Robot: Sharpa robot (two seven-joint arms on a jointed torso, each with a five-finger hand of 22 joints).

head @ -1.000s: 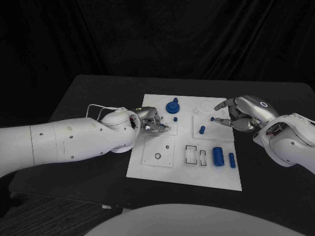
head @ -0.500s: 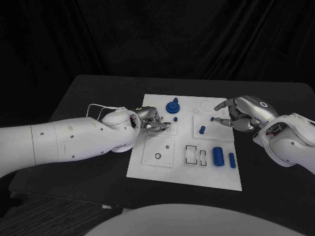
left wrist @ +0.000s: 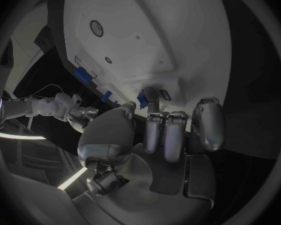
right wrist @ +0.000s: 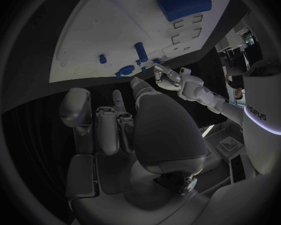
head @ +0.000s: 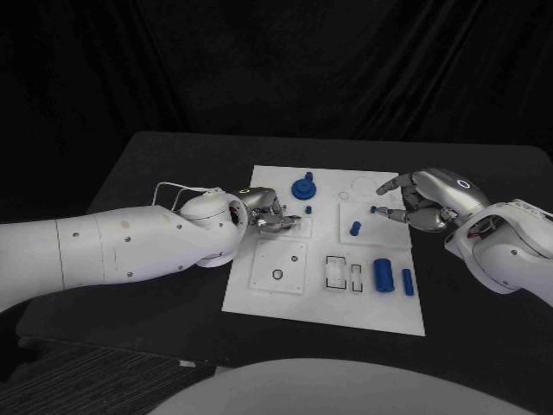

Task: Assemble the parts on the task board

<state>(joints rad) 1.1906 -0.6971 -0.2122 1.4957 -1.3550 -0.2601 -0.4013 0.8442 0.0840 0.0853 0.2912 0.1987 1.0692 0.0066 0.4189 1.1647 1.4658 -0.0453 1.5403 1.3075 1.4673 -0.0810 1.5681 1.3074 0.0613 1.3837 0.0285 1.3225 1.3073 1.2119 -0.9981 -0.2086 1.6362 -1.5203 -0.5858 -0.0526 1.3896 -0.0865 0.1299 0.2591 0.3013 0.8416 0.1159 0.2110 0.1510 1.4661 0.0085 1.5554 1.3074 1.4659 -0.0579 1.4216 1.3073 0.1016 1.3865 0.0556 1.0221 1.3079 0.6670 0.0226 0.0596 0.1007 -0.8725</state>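
The task board [head: 323, 303] lies in the middle of the black table [head: 164, 164], with bare tabletop all round it — widest toward the table's far corners.

The left hand [head: 267, 212] sits over the board's left edge, near its far corner, fingers curled; in the left wrist view a small blue part [left wrist: 142, 99] sits at one fingertip, but whether it is pinched or only touched I cannot tell. The right hand [head: 426, 201] hovers at the board's right edge, fingers bent and apart, nothing in them.

Six more blue parts show on the board: a round knobbed piece [head: 304, 188] at the far edge, two tiny pegs [head: 372, 208], a short pin [head: 355, 229], and near the right edge a thick cylinder [head: 384, 274] just beside a slim one [head: 408, 282].

Dark curtains [head: 276, 60] hang behind the table.
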